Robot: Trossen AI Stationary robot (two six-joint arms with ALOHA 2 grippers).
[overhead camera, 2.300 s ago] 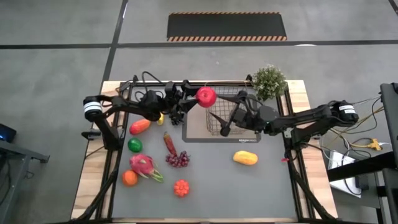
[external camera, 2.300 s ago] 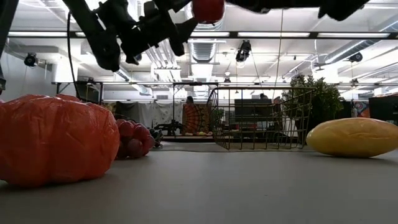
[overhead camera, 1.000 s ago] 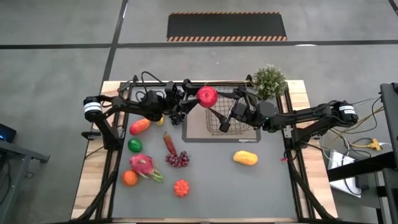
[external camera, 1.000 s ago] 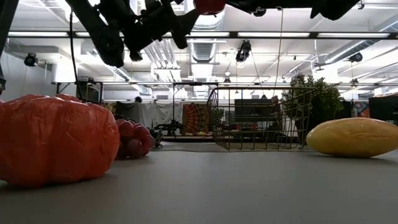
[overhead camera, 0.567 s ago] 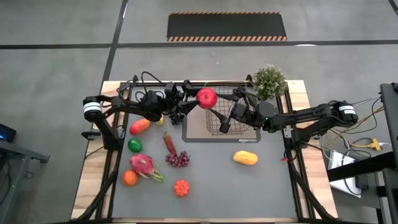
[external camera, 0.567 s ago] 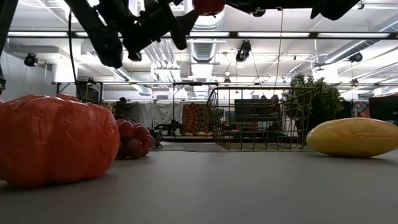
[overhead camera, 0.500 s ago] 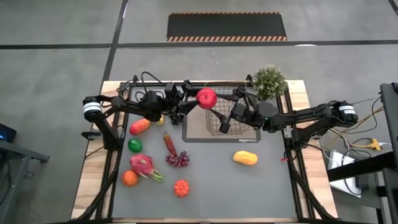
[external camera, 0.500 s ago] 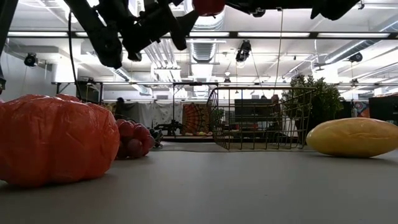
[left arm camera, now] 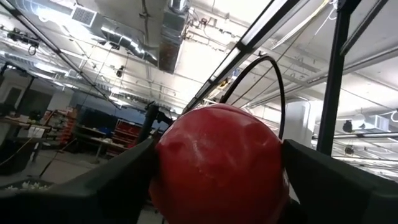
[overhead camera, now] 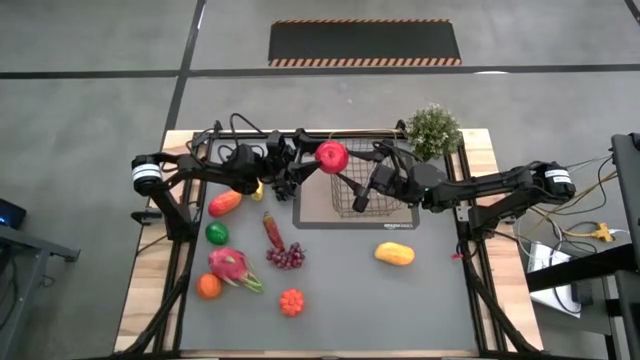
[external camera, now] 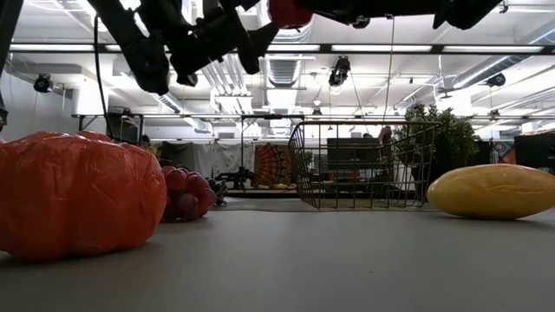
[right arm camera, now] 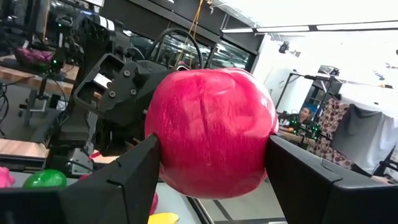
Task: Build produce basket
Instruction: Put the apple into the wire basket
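Nearest the front edge of the table (overhead camera: 440, 310) sit the orange pumpkin-like piece (overhead camera: 291, 300) and the small orange (overhead camera: 208, 286), then the pink dragon fruit (overhead camera: 230, 266), the green one (overhead camera: 217, 233), the red grapes (overhead camera: 287, 256) and the yellow mango (overhead camera: 394, 254), all loose on the grey top. Farther back, the wire basket (overhead camera: 362, 183) stands on its mat (overhead camera: 318, 207) toward the rear edge, and it looks empty so far.

Up in the air over the basket's left rim is a red apple (overhead camera: 332, 156), glossy, round and smooth. Both grippers meet on it: the left gripper (overhead camera: 305, 158) has its fingers spread either side, and the right gripper (overhead camera: 350, 168) is clamped across it from the other side.

My worry is the handover: that slick apple could squirt out if one side lets go before the other grips firmly, and from there it might bounce off the rim onto the table. The potted plant (overhead camera: 433, 130) stands at the back right corner.
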